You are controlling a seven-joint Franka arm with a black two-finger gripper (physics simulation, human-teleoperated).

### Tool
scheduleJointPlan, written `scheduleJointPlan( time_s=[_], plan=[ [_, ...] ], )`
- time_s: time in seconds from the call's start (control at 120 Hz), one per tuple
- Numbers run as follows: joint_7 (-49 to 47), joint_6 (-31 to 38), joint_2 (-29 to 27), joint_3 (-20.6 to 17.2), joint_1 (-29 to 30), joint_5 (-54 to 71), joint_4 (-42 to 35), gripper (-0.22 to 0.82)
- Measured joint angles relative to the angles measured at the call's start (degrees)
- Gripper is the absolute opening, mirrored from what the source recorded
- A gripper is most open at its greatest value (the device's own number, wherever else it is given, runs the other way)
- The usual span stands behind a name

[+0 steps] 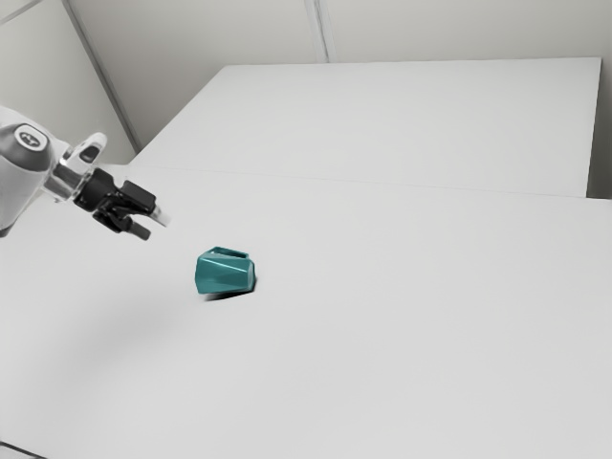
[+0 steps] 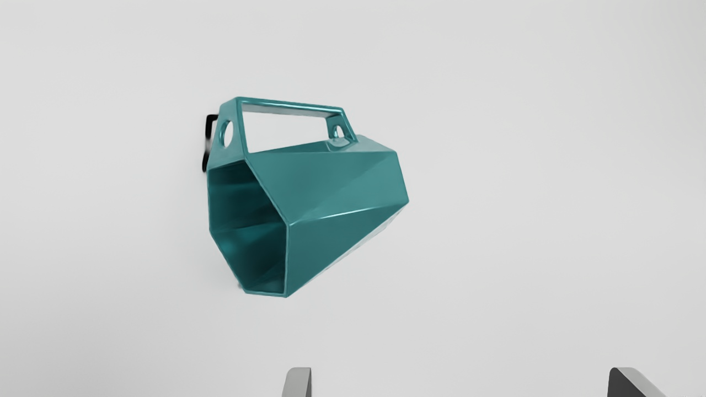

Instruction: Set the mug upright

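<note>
Reaching for the mug [image 1: 225, 274] seems the step in hand; it lies on its side on the table [image 1: 402, 325], mouth [image 2: 251, 237] facing sideways; the gripper [image 1: 153, 227] hangs apart from it, open and empty; next likely comes closing on body or handle [image 2: 292, 105], then turning the mouth upward.

I count one mug [image 2: 342, 184], one arm [image 1: 17, 182] and one gripper [image 1: 154, 226] with two fingers [image 2: 298, 383].

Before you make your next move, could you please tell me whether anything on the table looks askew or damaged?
Yes: the mug lies on its side on the table, its open mouth facing sideways instead of up. I see no spill or crack.
</note>
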Motion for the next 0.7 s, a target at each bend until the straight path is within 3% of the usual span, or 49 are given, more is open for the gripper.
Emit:
scheduleJointPlan(
  time_s=[0.35,0.7],
  plan=[
    [14.03,1.59,8.89,0.0,2.47,-12.41,-1.26,0.59],
    [24.49,-0.73,14.17,-0.06,2.14,-22.79,-1.2,0.59]
  ],
)
